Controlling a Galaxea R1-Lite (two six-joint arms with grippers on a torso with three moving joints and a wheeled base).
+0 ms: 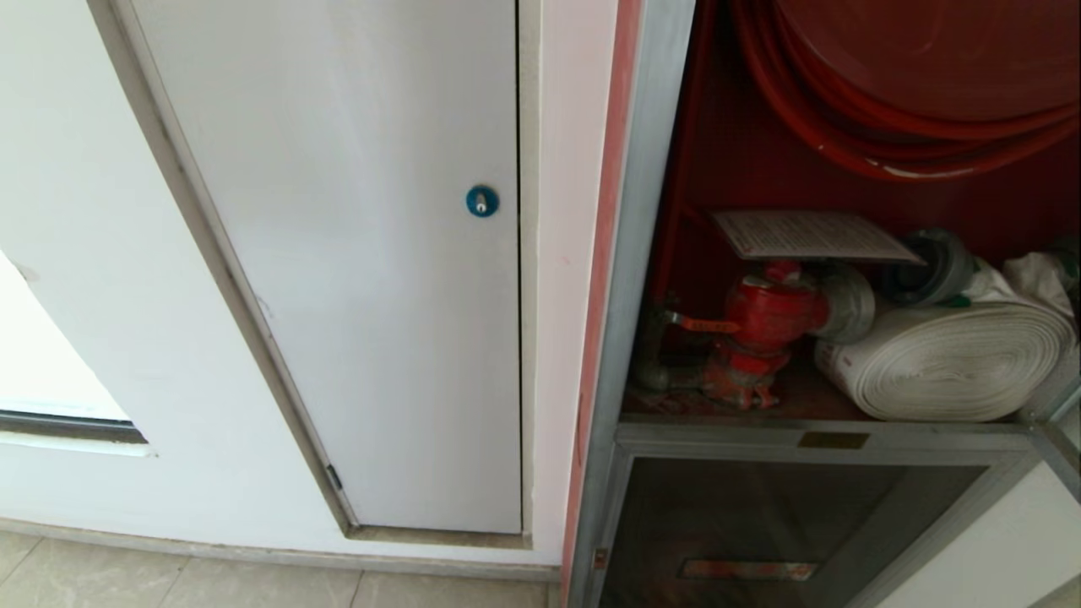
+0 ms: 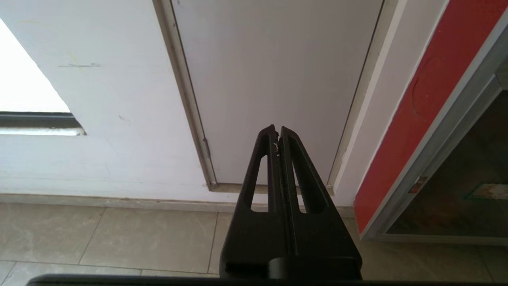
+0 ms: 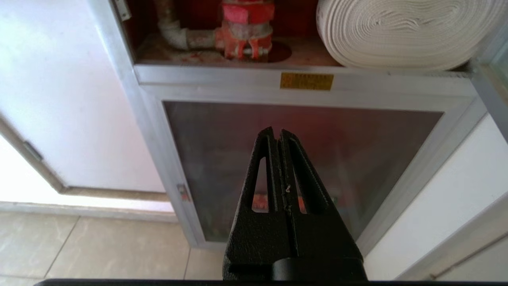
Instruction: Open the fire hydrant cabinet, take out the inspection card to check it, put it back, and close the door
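Note:
The fire hydrant cabinet (image 1: 627,279) stands open on the right, red inside. The white inspection card (image 1: 811,235) lies flat on top of the red valve (image 1: 768,317), beside the rolled white hose (image 1: 946,363) and under the red hose reel (image 1: 912,76). Of the door, only a silver frame corner (image 1: 1056,414) shows at the far right, swung outward. Neither arm is in the head view. My right gripper (image 3: 277,131) is shut and empty, low in front of the cabinet's lower glass panel (image 3: 357,151). My left gripper (image 2: 278,129) is shut and empty, facing the white panel door.
A plain white panel door (image 1: 363,253) with a round blue lock (image 1: 481,201) fills the wall left of the cabinet. The smaller dark glass panel with a red label strip (image 1: 747,570) sits below the open compartment. Beige floor tiles (image 2: 99,238) run along the wall's foot.

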